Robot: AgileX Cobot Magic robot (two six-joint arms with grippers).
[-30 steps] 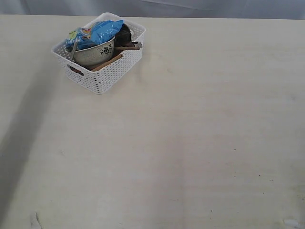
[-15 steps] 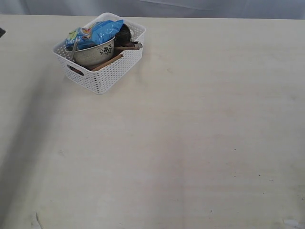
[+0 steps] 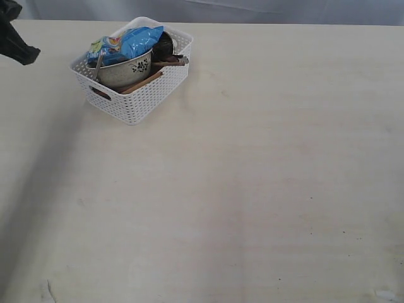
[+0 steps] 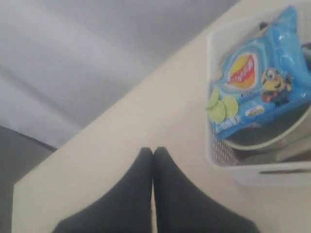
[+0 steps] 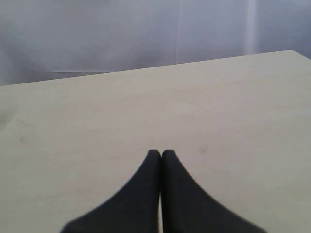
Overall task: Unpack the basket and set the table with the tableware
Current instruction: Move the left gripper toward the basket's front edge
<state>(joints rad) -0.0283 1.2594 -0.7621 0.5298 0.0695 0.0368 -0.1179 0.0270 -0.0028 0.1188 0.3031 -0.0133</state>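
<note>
A pale desk (image 3: 252, 189) under a grey backdrop carries the white basket (image 3: 136, 104) at its far left. The basket is packed with a cream bowl (image 3: 126, 72), a blue snack bag (image 3: 129, 43) and what may be chopsticks (image 3: 144, 81). The left gripper (image 4: 153, 150) hovers left of the basket with its jaws pressed together and empty, while the right gripper (image 5: 161, 153) hangs over bare desk, its jaws likewise closed tight.

Item: I am seeing on my left gripper (image 4: 153, 151) two matte black, smoothly tapering fingers (image 4: 135, 187); my right gripper (image 5: 161, 153) is showing the same.
</note>
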